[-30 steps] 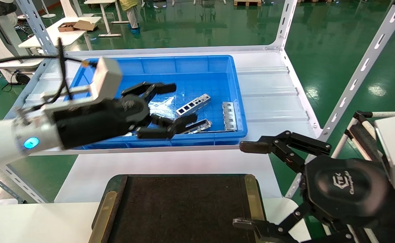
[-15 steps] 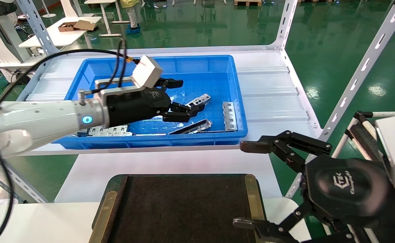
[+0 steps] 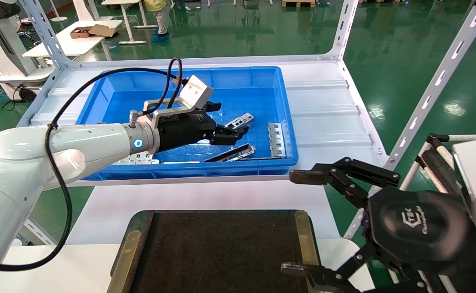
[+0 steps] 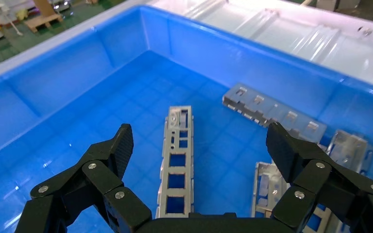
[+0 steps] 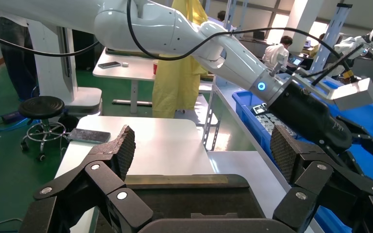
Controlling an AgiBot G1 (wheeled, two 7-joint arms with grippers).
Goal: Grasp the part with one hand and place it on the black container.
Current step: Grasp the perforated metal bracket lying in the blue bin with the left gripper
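Observation:
The part [image 3: 241, 121] is a slim silver-grey bar with rectangular cutouts, lying on the floor of the blue bin [image 3: 238, 77]. My left gripper [image 3: 229, 120] is open, low inside the bin, with its fingers on either side of the part and apart from it. In the left wrist view the part [image 4: 177, 160] lies lengthwise between the open fingers of that gripper [image 4: 200, 141], nearer one finger. The black container [image 3: 217, 252] sits on the white table at the front, with nothing on it. My right gripper [image 3: 295, 223] is open and idle beside its right edge.
A darker channel strip [image 3: 231, 153] and stacked grey brackets [image 3: 276, 139] lie in the bin near the part. More parts [image 3: 134, 158] lie under my left arm. White rack posts [image 3: 429, 97] stand at the right. The right wrist view shows the container [image 5: 184, 194] below.
My left arm has reached farther right and lower into the bin, bringing the open fingers round the part. The right arm has not moved.

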